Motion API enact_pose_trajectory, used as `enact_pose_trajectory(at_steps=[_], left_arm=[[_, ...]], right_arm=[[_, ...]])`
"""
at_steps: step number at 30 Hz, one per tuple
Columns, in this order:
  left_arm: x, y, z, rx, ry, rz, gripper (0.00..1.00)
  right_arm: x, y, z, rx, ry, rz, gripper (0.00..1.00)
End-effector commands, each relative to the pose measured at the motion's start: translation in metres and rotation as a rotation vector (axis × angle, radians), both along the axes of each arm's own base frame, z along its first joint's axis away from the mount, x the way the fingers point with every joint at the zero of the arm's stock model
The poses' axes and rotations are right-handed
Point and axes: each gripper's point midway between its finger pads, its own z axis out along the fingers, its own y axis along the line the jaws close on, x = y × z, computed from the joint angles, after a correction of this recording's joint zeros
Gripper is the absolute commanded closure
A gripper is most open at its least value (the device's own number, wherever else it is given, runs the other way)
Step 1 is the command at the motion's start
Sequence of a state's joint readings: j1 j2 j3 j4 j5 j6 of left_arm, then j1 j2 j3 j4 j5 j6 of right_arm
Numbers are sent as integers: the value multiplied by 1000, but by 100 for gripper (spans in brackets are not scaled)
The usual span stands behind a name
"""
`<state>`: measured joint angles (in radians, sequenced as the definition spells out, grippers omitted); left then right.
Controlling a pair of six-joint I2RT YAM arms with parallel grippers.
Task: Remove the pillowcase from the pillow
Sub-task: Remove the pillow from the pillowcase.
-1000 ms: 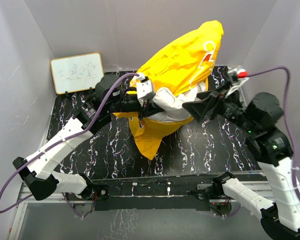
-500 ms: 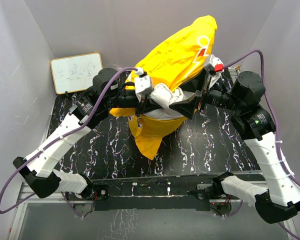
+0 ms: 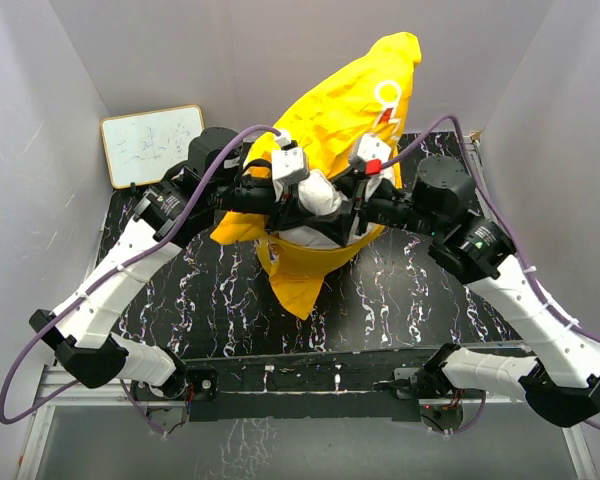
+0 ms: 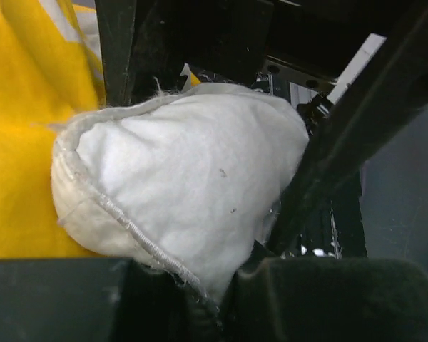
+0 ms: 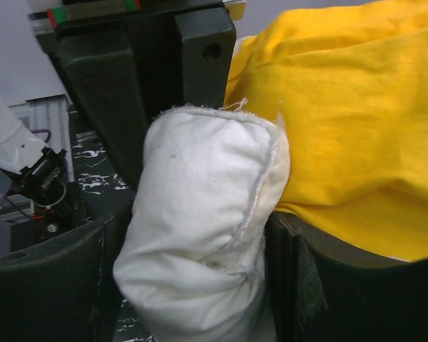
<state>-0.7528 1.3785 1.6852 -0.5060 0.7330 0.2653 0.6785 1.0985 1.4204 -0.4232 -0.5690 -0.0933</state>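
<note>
Left gripper [image 3: 302, 203]: clamped tight on a bare white corner of the pillow [image 3: 318, 192]. Right gripper [image 3: 348, 212]: jaws wide, one on each side of that corner and touching it; cannot tell if they squeeze.

Wrist views: stuffed corner and its seam poking out of the yellow pillowcase [image 3: 345, 110].

Overhead only: rest of the pillow cased and lifted, yellow tip up by the back wall, lower flap down over the black marbled table [image 3: 430, 290].

Bare tabletop to left and right. Whiteboard [image 3: 152, 146] in the back-left corner. Side walls near.
</note>
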Motion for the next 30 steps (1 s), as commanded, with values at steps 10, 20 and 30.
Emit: enact_pose_trajectory(at_steps=[10, 20, 30], left_arm=[[-17, 46, 58, -24, -73, -29, 26], [-40, 47, 107, -144, -3, -156, 22], [-61, 52, 112, -205, 75, -188, 5]], right_arm=[[-8, 4, -31, -78, -126, -71, 92], [8, -10, -47, -127, -106, -188, 92], [66, -51, -46, -136, -85, -496, 92]])
